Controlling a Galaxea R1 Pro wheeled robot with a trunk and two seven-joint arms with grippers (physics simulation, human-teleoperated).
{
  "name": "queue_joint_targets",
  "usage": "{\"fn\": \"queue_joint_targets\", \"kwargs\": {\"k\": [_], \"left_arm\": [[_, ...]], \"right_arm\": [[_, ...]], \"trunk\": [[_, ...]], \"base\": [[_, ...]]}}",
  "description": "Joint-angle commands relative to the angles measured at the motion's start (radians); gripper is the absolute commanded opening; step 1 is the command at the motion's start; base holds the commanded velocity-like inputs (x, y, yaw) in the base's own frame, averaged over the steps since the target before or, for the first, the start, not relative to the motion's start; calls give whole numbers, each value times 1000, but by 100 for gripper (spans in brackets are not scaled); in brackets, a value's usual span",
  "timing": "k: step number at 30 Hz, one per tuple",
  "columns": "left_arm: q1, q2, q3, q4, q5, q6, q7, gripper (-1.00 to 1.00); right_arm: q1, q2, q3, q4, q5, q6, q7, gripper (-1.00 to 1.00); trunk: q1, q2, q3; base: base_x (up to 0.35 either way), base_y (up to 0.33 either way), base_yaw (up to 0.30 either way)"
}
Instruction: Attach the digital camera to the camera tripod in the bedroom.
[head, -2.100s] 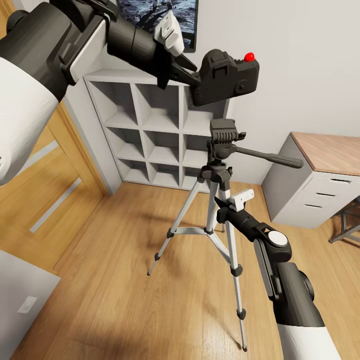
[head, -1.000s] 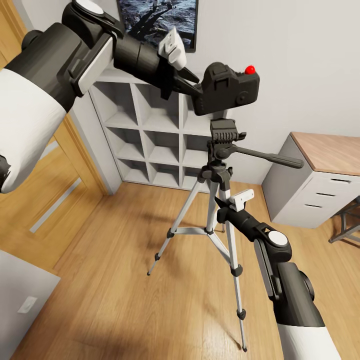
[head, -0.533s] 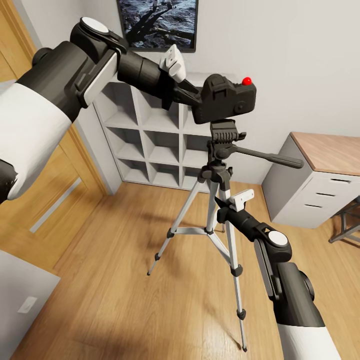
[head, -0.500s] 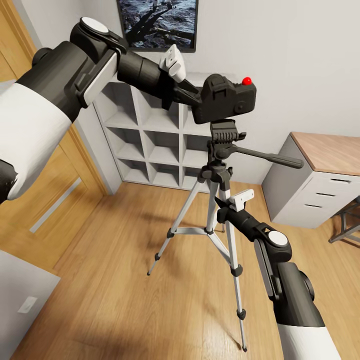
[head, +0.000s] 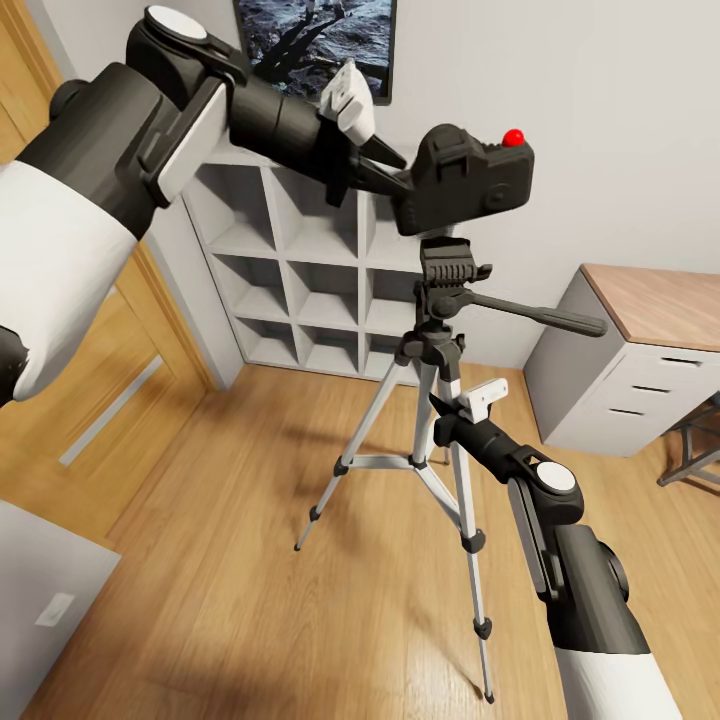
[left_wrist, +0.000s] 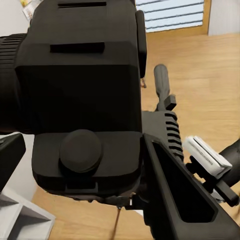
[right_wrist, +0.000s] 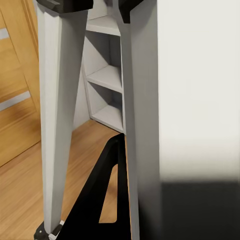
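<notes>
Head view high, facing down; both wrist views close — shared camera tripod (head: 440, 330) (left_wrist: 165, 130) (right_wrist: 60, 115)

You see two silver camera tripod (right_wrist: 59, 125) legs upright, close up, left and centre | white cube shelf (right_wrist: 107, 75) behind, upper centre | wooden door (right_wrist: 15, 90) left | plank floor (right_wrist: 20, 200) lower left

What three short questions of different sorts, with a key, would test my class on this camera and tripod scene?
1. True or false: the digital camera sits locked on the camera tripod.
2. Which gripper holds the camera: A left gripper, B right gripper?
3. Fill in: the tripod's pan handle points toward the white ____ with the wooden top.

Key: 1 false, it hangs above the head. 2 A. 3 drawer unit.
</notes>
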Motion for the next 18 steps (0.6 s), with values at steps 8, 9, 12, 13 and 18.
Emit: {"fn": "queue_joint_targets", "kwargs": {"k": [8,9,12,13,18], "left_arm": [[-2,2,11,-15,9,13,-3,-100],[-2,2,11,-15,9,14,-4,-100],[-2,2,11,-15,8,20,-5,-100],[-2,3,11,-16,8,21,-5,-100],[-2,3,12,-16,8,25,-4,-100]], "right_arm": [[-1,1,-2,-2,96,1,6,-100],[-1,1,-2,-2,96,1,6,-100],[-1,1,-2,-2,96,1,6,-100],[-1,1,-2,-2,96,1,6,-100],[-1,1,-2,-2,96,1,6,-100]], "trunk": [[1,-2,-2],[1,-2,-2],[1,-2,-2],[1,-2,-2],[1,-2,-2]], "base": [[0,0,0],[0,0,0],[0,0,0],[0,0,0],[0,0,0]]}}
